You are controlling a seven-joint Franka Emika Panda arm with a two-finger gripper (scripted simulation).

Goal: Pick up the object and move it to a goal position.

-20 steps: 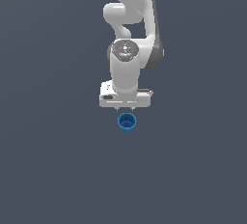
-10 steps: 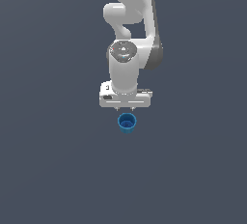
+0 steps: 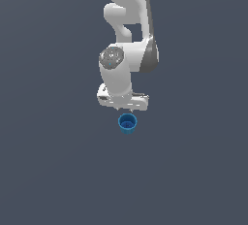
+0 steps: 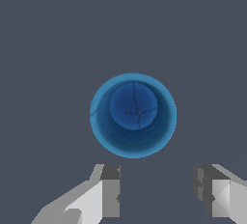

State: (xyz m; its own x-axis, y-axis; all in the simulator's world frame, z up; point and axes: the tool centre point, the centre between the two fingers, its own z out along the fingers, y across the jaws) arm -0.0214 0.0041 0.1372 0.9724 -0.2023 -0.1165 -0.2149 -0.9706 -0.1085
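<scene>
The object, a small bright blue cup [image 3: 127,122], stands upright on the dark grey floor just in front of the white arm's hand. In the wrist view I look straight down into the cup [image 4: 133,115], round rim up and hollow inside. My gripper [image 4: 157,189] is open, its two fingers spread wide with nothing between them. The cup lies beyond the fingertips, not between them. In the exterior view the gripper [image 3: 127,108] hangs just above and behind the cup, fingers mostly hidden under the hand.
The plain dark grey floor [image 3: 193,170] stretches all around, with no other objects or edges in view. The white arm [image 3: 127,35] rises behind the cup.
The hand has tilted and shifted slightly toward the exterior view's left. The blue cup stays where it was.
</scene>
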